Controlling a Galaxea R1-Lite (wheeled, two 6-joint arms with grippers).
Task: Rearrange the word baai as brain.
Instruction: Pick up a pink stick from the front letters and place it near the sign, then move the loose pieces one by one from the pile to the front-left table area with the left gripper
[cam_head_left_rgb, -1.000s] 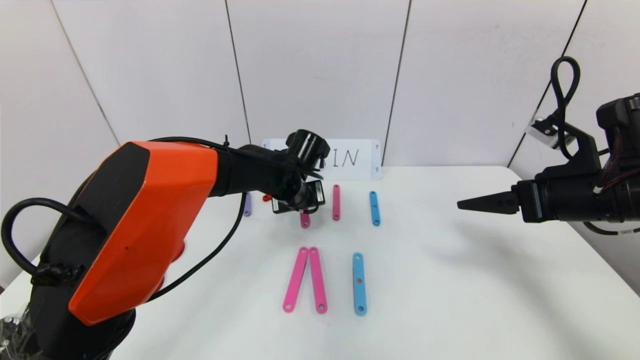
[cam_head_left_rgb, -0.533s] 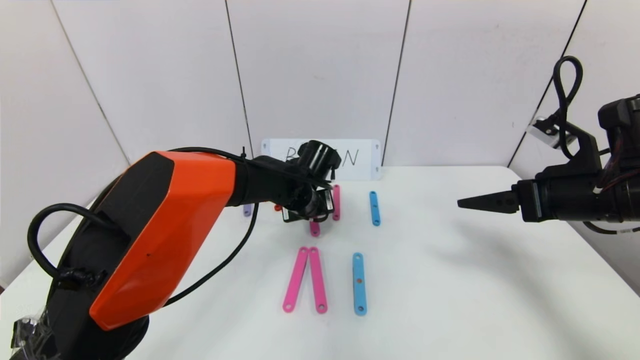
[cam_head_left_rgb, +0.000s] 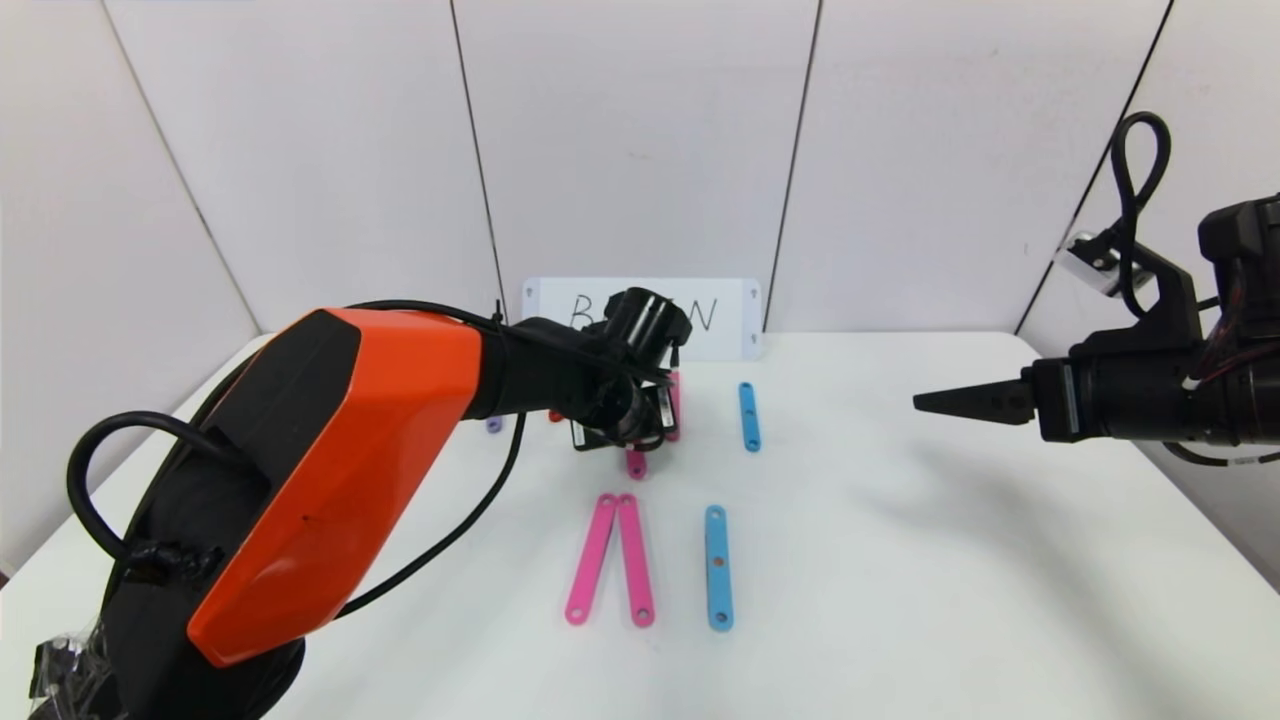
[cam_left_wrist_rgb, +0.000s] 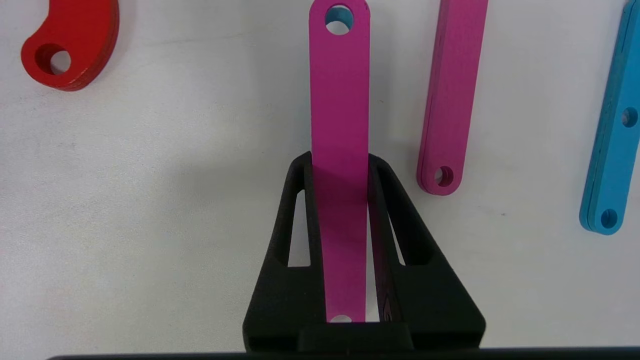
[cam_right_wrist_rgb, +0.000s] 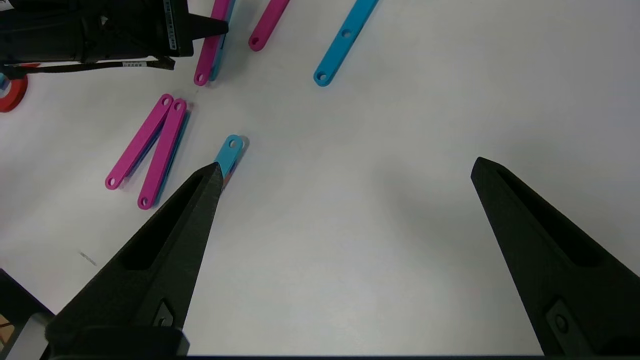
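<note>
Left gripper (cam_left_wrist_rgb: 340, 165) clamps pink strip (cam_left_wrist_rgb: 339, 115) by long edges, mid-row at far side of desk (cam_head_left_rgb: 900, 560), beside second pink strip (cam_left_wrist_rgb: 452, 95). Strip likely light, stiff, slick; grip near middle. Right gripper (cam_right_wrist_rgb: 345, 170) wide, idle at right.

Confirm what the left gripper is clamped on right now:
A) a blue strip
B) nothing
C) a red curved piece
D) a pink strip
D: in the left wrist view the left gripper has its fingers shut on the pink strip, while the red curved piece lies apart on the table.
</note>
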